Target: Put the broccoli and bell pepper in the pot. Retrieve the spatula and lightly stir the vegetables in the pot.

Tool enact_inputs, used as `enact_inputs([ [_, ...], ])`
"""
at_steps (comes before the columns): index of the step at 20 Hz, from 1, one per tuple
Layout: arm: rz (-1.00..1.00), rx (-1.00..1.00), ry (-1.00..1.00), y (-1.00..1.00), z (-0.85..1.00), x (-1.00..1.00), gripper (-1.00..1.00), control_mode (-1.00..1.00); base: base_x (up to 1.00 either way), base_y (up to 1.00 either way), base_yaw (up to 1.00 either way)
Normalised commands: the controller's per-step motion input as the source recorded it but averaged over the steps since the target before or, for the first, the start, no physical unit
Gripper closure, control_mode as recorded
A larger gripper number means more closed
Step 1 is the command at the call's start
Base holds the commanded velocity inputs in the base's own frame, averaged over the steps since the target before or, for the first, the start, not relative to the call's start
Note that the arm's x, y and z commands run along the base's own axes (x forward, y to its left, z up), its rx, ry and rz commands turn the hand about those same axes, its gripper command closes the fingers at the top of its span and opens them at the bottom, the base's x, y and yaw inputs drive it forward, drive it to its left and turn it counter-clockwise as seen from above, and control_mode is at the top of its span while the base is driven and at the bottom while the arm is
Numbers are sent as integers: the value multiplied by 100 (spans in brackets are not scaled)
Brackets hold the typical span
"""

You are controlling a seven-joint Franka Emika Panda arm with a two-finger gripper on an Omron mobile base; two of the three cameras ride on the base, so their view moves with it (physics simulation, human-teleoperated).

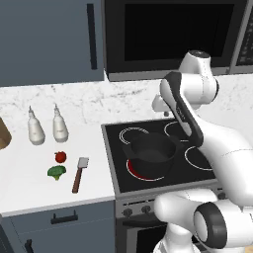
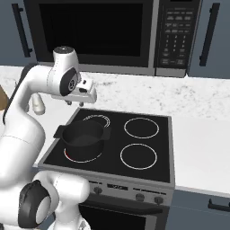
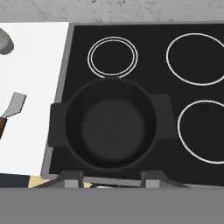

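You will find no writing you can read here: the microwave's keypad [image 2: 175, 36] in the right base view carries small pale marks, but they are too blurred to make out, and the two white squeeze bottles [image 1: 47, 126] on the white surface [image 1: 29, 188] show no labels.

Look at the pot [image 1: 149, 150] first. It is wide, fairly deep and dark grey to black, with a small flat handle on each side, and it sits on the front left burner of the black stove [image 2: 148, 134], where a red arc of the burner shows under its near edge. In the hand view you look straight down into it, and its inside is bare.

To the left of the stove, on the surface, you have the bell pepper [image 1: 60, 157], small, shiny and red, and just in front of it the broccoli [image 1: 57, 172], a lumpy bright-green floret. They lie close together; I cannot tell whether they touch. Just to their right lies the spatula [image 1: 79, 174], with its reddish-brown wooden handle toward the front edge and its light-grey flat blade pointing to the wall.

The pincer [image 2: 85, 99] hangs above the stove's front left burner, well above the pot and grasping nothing. In the hand view its two fingertips [image 3: 70, 180] stand well apart, so read it as released.
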Motion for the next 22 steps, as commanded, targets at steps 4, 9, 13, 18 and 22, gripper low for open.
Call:
enact_inputs([
  [4,0,-3,9,15,-17,-12,-100,-100,0,0,0],
  [9,6,-5,26,65,-35,-3,-100,-100,0,0,0],
  [13,34,-16,13,100,-25,-1,-100,-100,0,0,0],
  [18,41,-20,13,100,-17,0,-100,-100,0,0,0],
  [22,47,-22,4,100,-43,-4,-100,-100,0,0,0],
])
